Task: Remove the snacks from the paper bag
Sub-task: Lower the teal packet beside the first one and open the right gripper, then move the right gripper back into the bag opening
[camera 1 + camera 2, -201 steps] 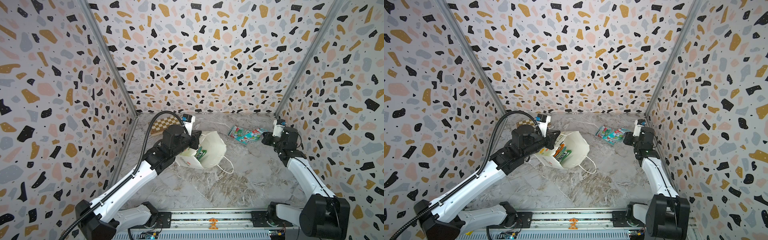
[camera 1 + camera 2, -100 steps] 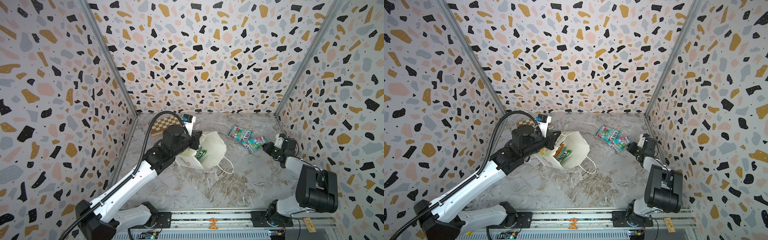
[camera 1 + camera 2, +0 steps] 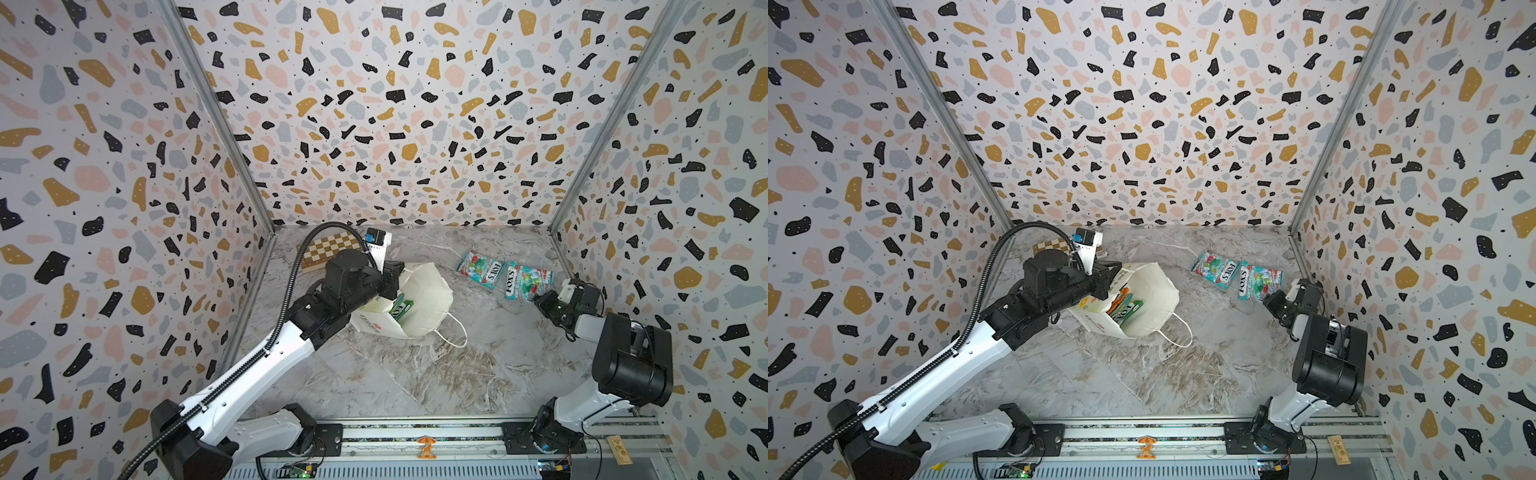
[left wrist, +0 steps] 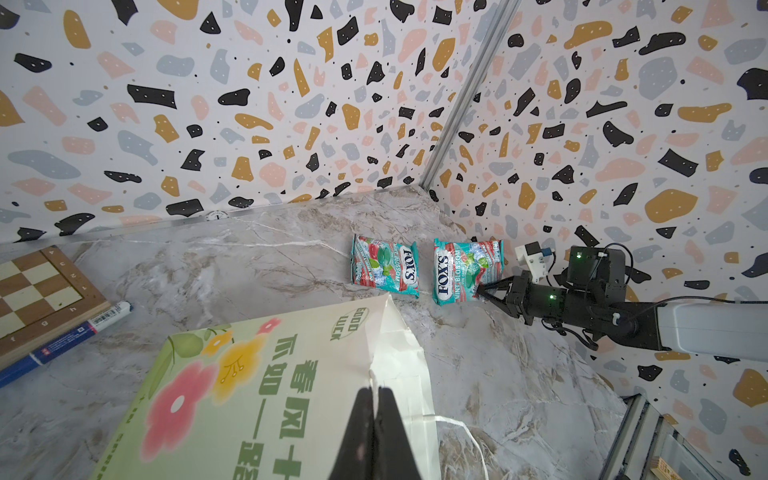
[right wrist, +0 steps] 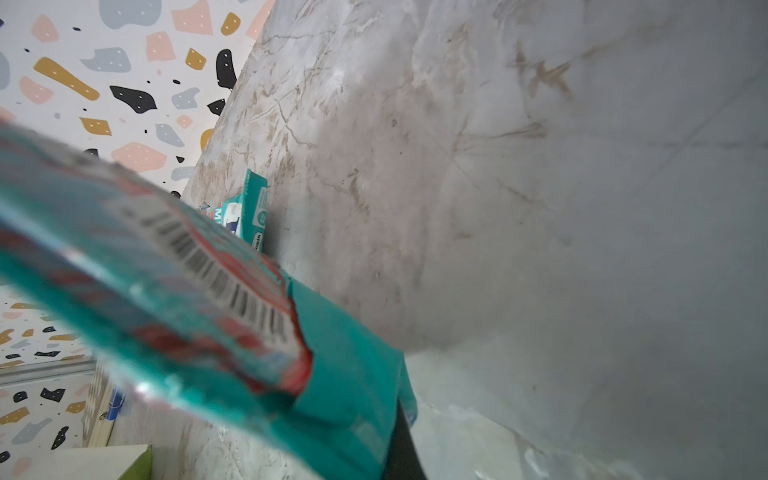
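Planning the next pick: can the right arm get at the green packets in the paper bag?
Probably not yet: the right gripper is shut on a teal packet. Once it lets go, the paper bag gapes with green packets showing, but the left gripper at its rim partly blocks the way.

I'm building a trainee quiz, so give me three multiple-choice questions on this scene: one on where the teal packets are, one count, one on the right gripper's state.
1. The teal packets are: A in the bag; B right of the bag; C left of the bag.
2. Packets outside the bag: A two; B one; C four.
3. The right gripper: A jaws wide open; B out of view; C jaws shut on a teal packet at its edge.
1 B: both top views show them right of the bag.
2 A: only those two are outside.
3 C: the left wrist view shows the jaws pinching its corner.
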